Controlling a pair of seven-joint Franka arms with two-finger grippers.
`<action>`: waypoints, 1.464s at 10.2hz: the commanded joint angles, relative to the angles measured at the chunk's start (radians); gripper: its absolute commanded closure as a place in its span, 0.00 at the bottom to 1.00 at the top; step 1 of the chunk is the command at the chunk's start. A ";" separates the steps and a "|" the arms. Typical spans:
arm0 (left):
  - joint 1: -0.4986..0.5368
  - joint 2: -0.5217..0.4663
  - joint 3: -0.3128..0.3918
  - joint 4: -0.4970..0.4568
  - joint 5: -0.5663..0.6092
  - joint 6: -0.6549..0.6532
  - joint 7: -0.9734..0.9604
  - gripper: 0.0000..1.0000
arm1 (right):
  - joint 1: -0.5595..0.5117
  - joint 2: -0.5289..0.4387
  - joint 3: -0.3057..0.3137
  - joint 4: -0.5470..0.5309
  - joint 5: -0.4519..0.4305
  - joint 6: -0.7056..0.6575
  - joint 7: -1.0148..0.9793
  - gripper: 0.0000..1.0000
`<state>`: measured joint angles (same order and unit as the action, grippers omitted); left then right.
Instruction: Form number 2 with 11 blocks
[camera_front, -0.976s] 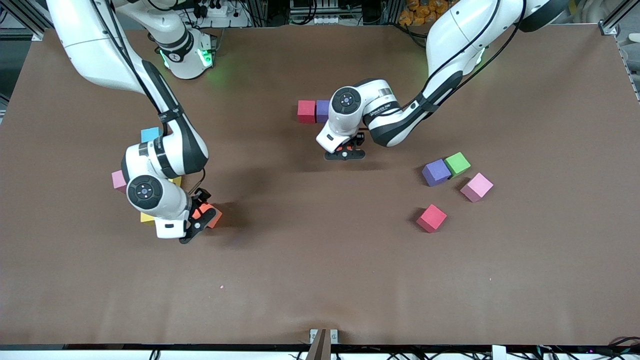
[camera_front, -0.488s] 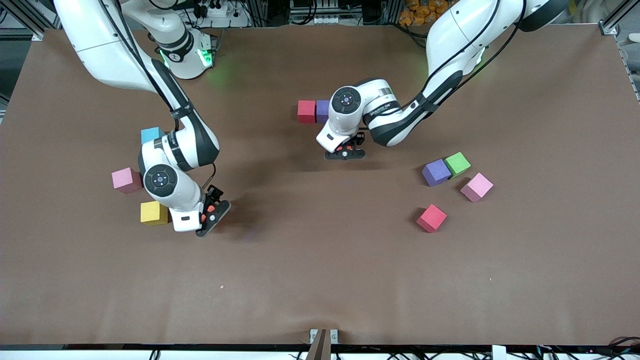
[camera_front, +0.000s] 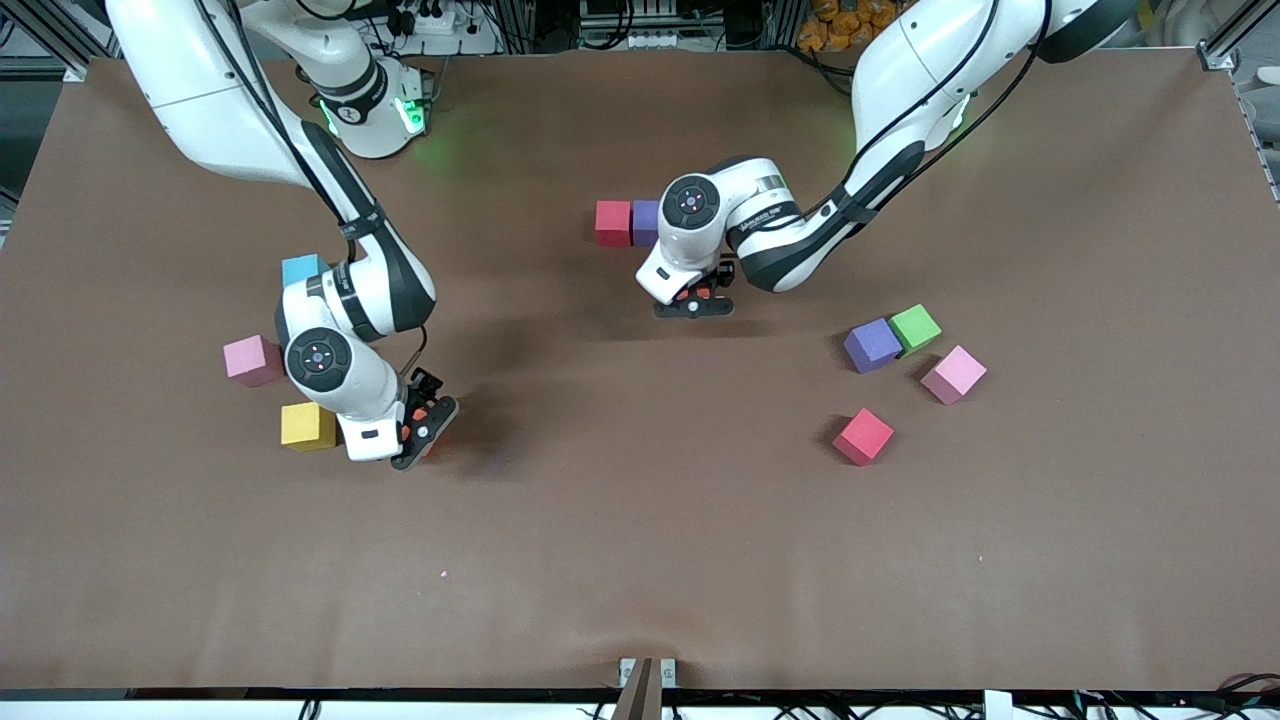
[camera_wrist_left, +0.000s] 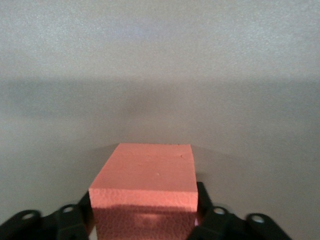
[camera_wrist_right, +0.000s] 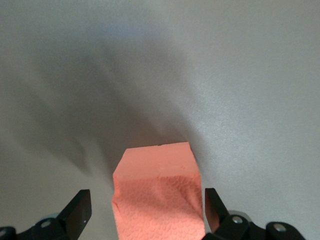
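While the digit was barely begun, the step in hand looked like seating a third block a little way below its top row. The left gripper (camera_front: 693, 303) sat low over a matte orange foam cube (camera_wrist_left: 145, 185); whether it clamped that cube or merely flanked it could not be told. To do this well, I judged, the cube should end up square to the row, with a gap between, and the gripper should rise straight up so nothing is dragged.

The number 2 so far showed as a small matte red cube (camera_front: 613, 222) touching a matte purple cube (camera_front: 645, 220), side by side near the middle of the brown table (camera_front: 640, 560), toward the robots' bases. The orange cube under the left gripper did not meet them.

The right gripper (camera_front: 425, 435) stood with jaws apart, straddling a second orange cube (camera_wrist_right: 157, 192) without pinching it, beside a yellow cube (camera_front: 307, 426), a pink cube (camera_front: 250, 360) and a light blue cube (camera_front: 300, 268). Four more cubes lay loose toward the left arm's end, among them a green cube (camera_front: 915, 328).
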<state>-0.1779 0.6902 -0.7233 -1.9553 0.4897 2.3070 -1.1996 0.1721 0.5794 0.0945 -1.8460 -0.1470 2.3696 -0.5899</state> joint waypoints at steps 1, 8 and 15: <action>-0.002 -0.006 -0.002 0.036 0.027 -0.012 -0.034 0.00 | -0.028 -0.030 0.011 -0.062 -0.022 0.058 -0.010 0.00; 0.060 -0.181 -0.027 0.124 -0.052 -0.136 -0.046 0.00 | -0.011 -0.033 0.013 -0.045 -0.022 0.066 -0.057 0.49; 0.455 -0.198 -0.136 0.150 -0.056 -0.184 0.225 0.00 | 0.174 -0.038 0.114 0.001 -0.017 -0.024 -0.062 0.48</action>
<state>0.2098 0.4957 -0.8313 -1.8072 0.4575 2.1400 -1.0388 0.3275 0.5548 0.1751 -1.8400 -0.1488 2.3614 -0.6466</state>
